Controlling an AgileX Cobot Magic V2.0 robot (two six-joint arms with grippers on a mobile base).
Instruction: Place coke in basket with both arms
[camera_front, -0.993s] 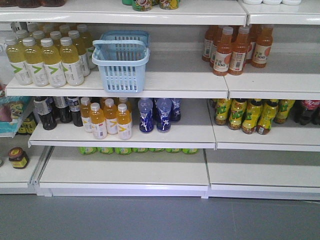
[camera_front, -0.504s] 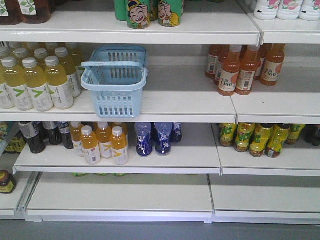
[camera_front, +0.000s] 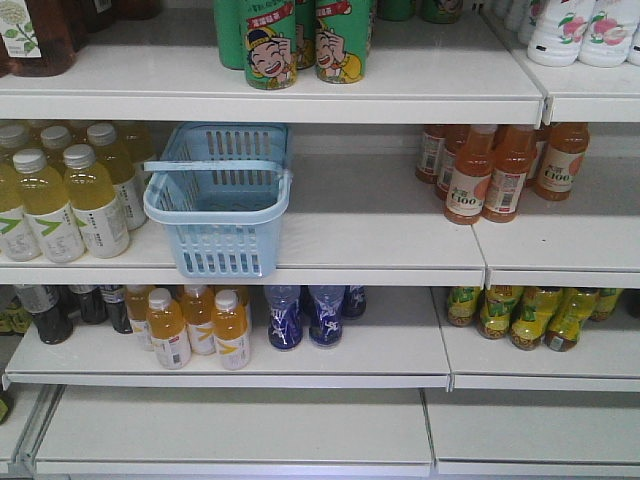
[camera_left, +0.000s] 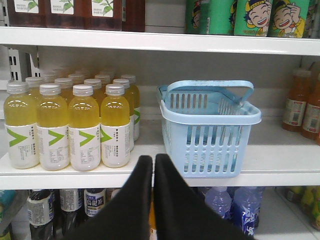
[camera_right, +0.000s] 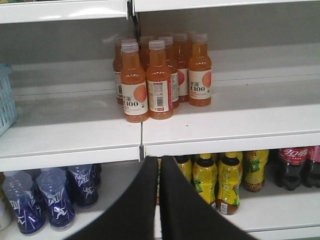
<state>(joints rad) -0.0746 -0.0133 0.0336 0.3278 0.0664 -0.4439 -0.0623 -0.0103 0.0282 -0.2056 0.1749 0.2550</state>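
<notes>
White store shelving (camera_front: 380, 235) fills your view. On its middle shelf stands the light blue slotted plastic basket (camera_front: 225, 240), handle raised. Yellow-drink bottles (camera_front: 60, 205) sit just left of it, and orange-drink bottles (camera_front: 480, 185) well to its right. Your left gripper (camera_left: 153, 161) and right gripper (camera_right: 160, 161) are each pressed together, holding nothing.

The left hand (camera_left: 153, 164) and right hand (camera_right: 159, 164) both point forward, each closed tight and holding nothing.
</notes>
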